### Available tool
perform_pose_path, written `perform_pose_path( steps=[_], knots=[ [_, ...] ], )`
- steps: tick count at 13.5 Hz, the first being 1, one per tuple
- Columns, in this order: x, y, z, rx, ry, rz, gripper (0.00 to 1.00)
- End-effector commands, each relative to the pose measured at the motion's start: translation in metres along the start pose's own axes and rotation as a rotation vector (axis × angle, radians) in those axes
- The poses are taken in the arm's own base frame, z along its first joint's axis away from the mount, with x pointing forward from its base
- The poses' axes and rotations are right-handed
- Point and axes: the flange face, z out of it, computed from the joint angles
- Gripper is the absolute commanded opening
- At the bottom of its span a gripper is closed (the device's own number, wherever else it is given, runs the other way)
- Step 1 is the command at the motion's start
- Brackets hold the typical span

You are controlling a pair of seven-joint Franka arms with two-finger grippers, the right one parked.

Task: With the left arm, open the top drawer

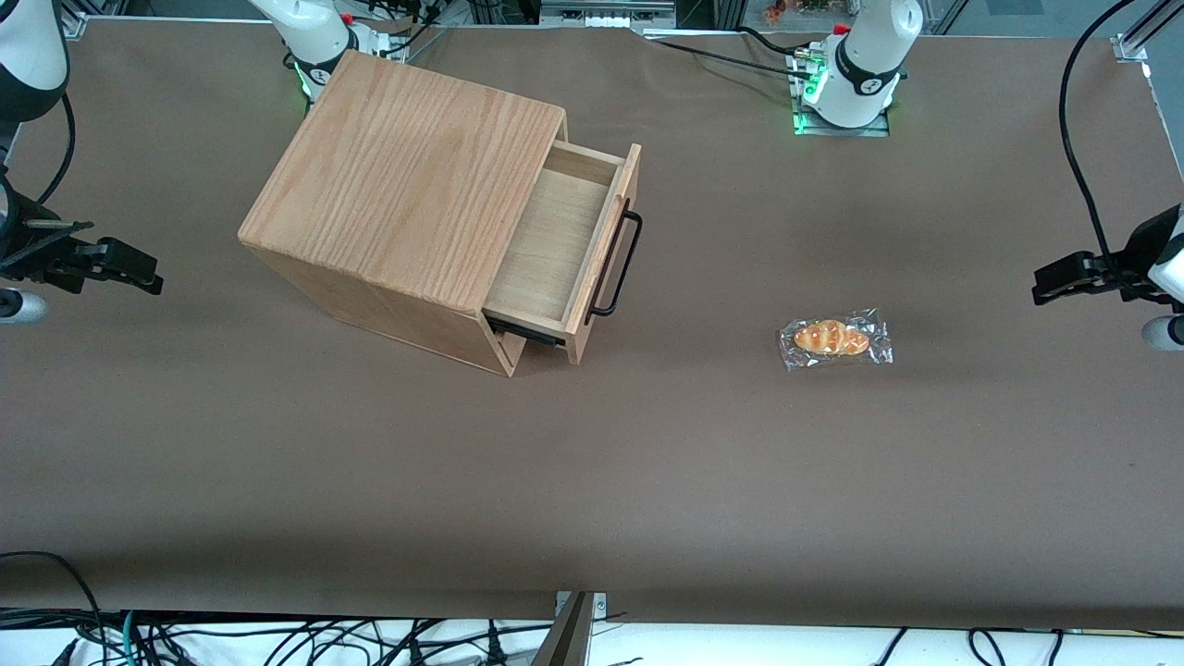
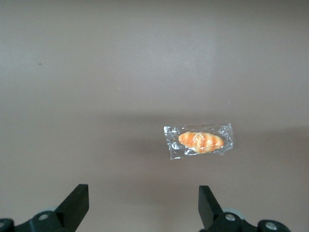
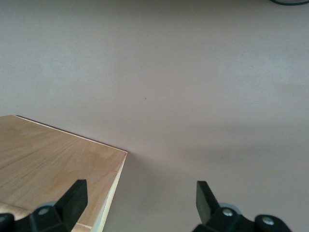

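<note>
Already the top drawer (image 1: 555, 242) stands pulled out; the hand (image 1: 1064, 277), released, should keep clear of its handle (image 1: 618, 265).

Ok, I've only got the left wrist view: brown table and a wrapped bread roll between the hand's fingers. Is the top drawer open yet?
Observer: Yes. In the front view the top drawer is pulled partway out of the cabinet, its pale inside showing.
Operator: And where is my hand relative to it?
Observer: The hand is well clear of the drawer, out at the working arm's end of the table, fingers open, holding nothing.
Operator: Is anything touching the handle?
Observer: No. The black bar handle is free, and the bread roll lies on the table between the drawer and your hand, apart from both.
</note>
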Motion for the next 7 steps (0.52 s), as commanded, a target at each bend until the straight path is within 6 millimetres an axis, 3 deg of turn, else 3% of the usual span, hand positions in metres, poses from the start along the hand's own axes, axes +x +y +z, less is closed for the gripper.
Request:
perform_pose_path(
  steps=[1,4,7],
  knots=[
    [-0.003,-0.003,0.009,0.023,0.003,0.071,1.00],
    [-0.002,-0.006,0.025,0.004,-0.016,0.065,1.00],
    [0.001,-0.015,0.027,-0.043,0.009,0.071,1.00]
  ],
)
